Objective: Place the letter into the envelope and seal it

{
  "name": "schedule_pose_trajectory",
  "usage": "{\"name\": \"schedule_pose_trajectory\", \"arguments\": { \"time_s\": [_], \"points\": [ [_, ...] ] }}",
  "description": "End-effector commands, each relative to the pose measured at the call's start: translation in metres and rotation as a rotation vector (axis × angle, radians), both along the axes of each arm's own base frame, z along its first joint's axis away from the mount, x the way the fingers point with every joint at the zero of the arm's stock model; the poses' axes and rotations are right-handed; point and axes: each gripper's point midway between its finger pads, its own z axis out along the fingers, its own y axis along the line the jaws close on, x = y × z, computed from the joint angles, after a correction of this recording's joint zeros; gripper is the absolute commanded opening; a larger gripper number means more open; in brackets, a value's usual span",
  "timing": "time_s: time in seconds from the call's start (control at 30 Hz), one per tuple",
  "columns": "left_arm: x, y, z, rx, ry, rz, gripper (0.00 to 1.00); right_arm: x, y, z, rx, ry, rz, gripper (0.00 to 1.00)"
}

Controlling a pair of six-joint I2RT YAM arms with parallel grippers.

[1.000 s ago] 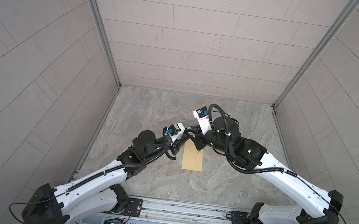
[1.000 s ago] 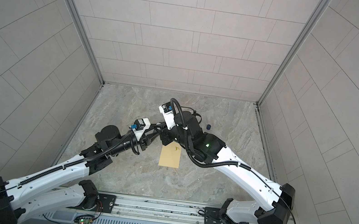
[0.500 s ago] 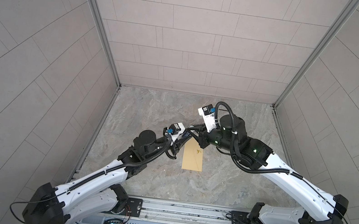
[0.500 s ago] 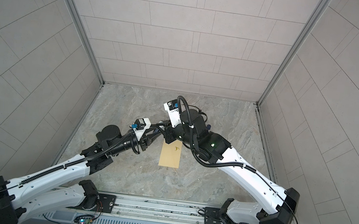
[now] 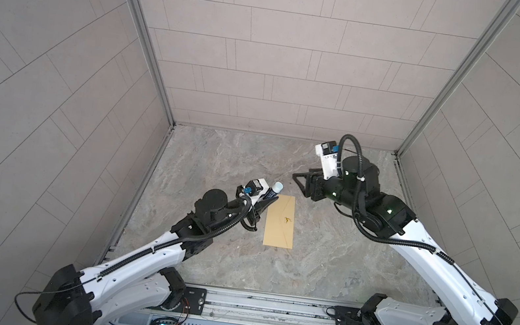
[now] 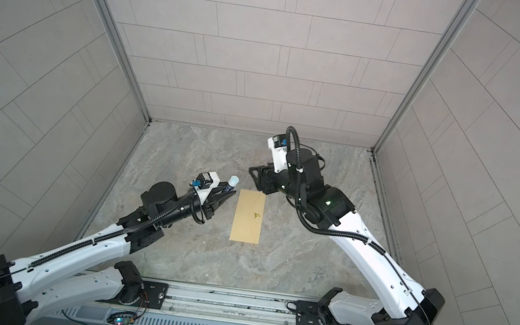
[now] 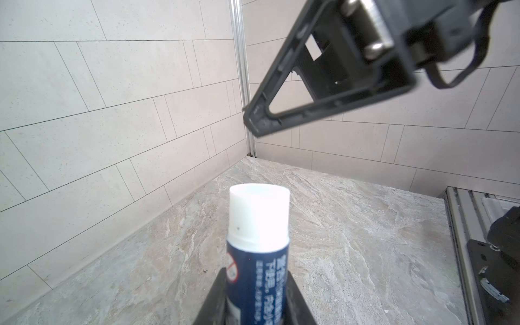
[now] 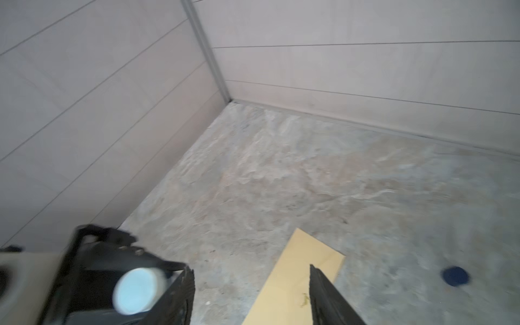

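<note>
- Envelope (image 5: 280, 221) lies flat on the table (image 5: 218, 150), between my two grippers and touched by neither.
- Letter is not in sight in any view, so I judge it is already inside and the insertion is done.
- Sealing is what I reckon remains: the glue is in hand but not yet on the paper.
- Left gripper (image 5: 268, 199) is clamped on a glue stick (image 7: 258, 242) with its white end pointing forward. It is near the envelope's far-left corner, not on it.
- A small blue disc (image 8: 454, 276) sits on the table. That view is blurred, but it may be the cap.
- Right gripper (image 5: 300, 180) has its jaws spread and holds nothing. It is raised off the table beyond the envelope's far-right corner, aimed toward the left arm.
- Left arm reaches low and forward, while the right arm is bent with its wrist turned inward.
</note>
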Motion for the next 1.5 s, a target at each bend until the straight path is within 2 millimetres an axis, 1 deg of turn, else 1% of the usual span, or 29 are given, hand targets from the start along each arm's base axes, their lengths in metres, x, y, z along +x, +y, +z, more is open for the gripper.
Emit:
{"name": "schedule_pose_trajectory", "arguments": {
  "time_s": [0.0,0.07,0.17,0.37,0.47,0.63,0.77,0.87,1.03,1.2,1.47],
  "points": [
    [-0.003,0.002,0.015,-0.025,-0.039,0.001,0.00,0.020,-0.050,-0.025,-0.121,0.066,-0.159,0.66],
    [-0.003,0.002,0.015,-0.026,-0.036,0.002,0.00,0.035,-0.069,-0.045,-0.168,0.112,-0.216,0.67],
    [-0.002,0.003,0.014,-0.022,-0.029,0.008,0.00,0.057,-0.089,-0.077,-0.226,0.188,-0.271,0.68],
    [-0.003,0.002,0.009,-0.016,-0.010,0.003,0.00,0.091,-0.105,-0.139,-0.325,0.322,-0.307,0.70],
    [-0.002,0.002,0.009,-0.015,-0.006,0.003,0.00,0.104,-0.113,-0.166,-0.374,0.376,-0.327,0.71],
    [-0.004,0.001,0.008,-0.012,-0.004,-0.006,0.00,0.119,-0.127,-0.207,-0.422,0.474,-0.354,0.70],
    [-0.004,0.000,0.007,-0.011,0.000,-0.012,0.00,0.125,-0.133,-0.231,-0.458,0.562,-0.359,0.69],
    [-0.005,0.000,0.007,-0.008,-0.001,-0.011,0.00,0.128,-0.135,-0.250,-0.479,0.636,-0.354,0.65],
    [-0.005,0.000,0.006,-0.006,0.000,-0.013,0.00,0.135,-0.137,-0.272,-0.493,0.673,-0.357,0.60],
    [-0.004,0.000,0.005,-0.003,0.001,-0.012,0.00,0.142,-0.141,-0.286,-0.500,0.691,-0.367,0.57],
    [-0.004,-0.001,0.004,0.002,0.004,-0.013,0.00,0.156,-0.146,-0.303,-0.506,0.708,-0.388,0.52]
  ]
}}
